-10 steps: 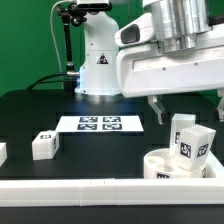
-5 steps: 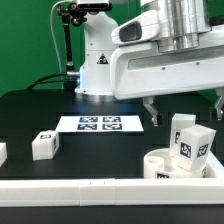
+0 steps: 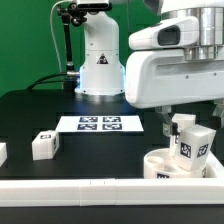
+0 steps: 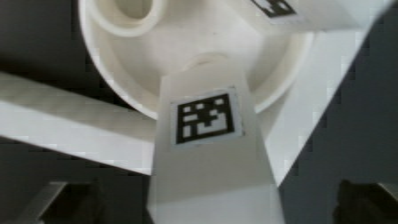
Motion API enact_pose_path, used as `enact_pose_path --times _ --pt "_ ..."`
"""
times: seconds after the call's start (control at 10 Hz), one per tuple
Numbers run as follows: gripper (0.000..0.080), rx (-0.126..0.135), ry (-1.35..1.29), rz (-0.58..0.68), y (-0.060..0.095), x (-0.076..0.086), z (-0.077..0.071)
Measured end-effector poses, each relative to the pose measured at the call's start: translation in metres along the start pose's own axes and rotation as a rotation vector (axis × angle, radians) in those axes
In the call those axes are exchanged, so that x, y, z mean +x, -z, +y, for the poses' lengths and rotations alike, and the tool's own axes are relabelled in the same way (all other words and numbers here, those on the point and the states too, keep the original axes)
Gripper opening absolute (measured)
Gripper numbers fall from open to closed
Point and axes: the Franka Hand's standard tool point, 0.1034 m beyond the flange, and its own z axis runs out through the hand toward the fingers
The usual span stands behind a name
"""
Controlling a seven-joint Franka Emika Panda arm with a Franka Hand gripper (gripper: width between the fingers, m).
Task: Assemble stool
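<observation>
Item: stool parts, white plastic, each with black-and-white square tags.
End effector [image 4: 210, 200]: jaws open, holding nothing. In the wrist view 1 finger shows dimly on either side of a leg block [image 4: 206, 150].
Contact: I see none. The fingers are too blurred to be sure.
Seat disc [image 3: 160, 162]: round and thick, lying flat on the black tabletop [image 3: 100, 150] at the exterior view's right, near the border rail [image 3: 80, 188].
Leg block under me: tilted, tag facing the wrist camera, close against the seat disc. I cannot tell whether it stands on the disc or just beside it.
Neighbour leg block [image 3: 197, 148]: upright, just beside the first and crowding it.
Loose leg block [image 3: 42, 145]: well apart, at the exterior view's left. 1 more, the edge leg block [image 3: 2, 152], is cut off by the frame.
Marker board [image 3: 100, 124]: flat on the tabletop, not a stool part.
Handling, my judgement: the parts look light and rigid, not fragile. The smooth plastic faces are likely slippery, and a tall upright block will tip if nudged.
Where to hold, my judgement: the 2 opposite flat side faces of the leg block, near its upper half, squarely centred and clear of the neighbour.
</observation>
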Motion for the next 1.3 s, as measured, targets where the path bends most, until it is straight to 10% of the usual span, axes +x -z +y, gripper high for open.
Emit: enact_pose_path --times 0.4,0.8,1.3 --pt "0.0648 -0.008 0.115 -0.021 -0.009 -0.007 0.001" --pt "0.0337 -0.009 0.094 -0.026 -0.012 -0.009 0.004" --pt "0.0337 0.004 -0.255 -0.019 -0.012 -0.011 0.012"
